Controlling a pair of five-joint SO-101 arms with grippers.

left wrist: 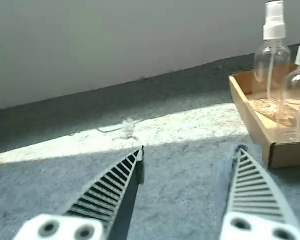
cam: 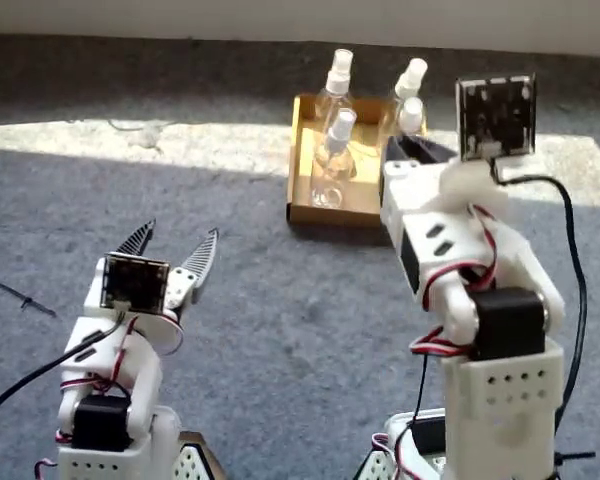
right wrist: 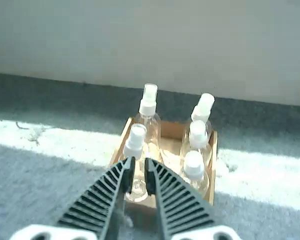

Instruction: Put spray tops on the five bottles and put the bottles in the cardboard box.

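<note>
Five bottles (right wrist: 149,125) with spray tops (right wrist: 149,97) are counted in the cardboard box (cam: 325,214), so the task is seemingly done; the left tool (left wrist: 190,150) is spread and the right tool (right wrist: 139,162) nearly pressed together, both empty.

You've got grey carpet (cam: 280,300) w/ a sunlit band across the far side. Box (cam: 325,214) sits on it, across the band. Fluff (left wrist: 126,129) in the light, well left of box. Black cable (cam: 15,297) at left edge.
</note>
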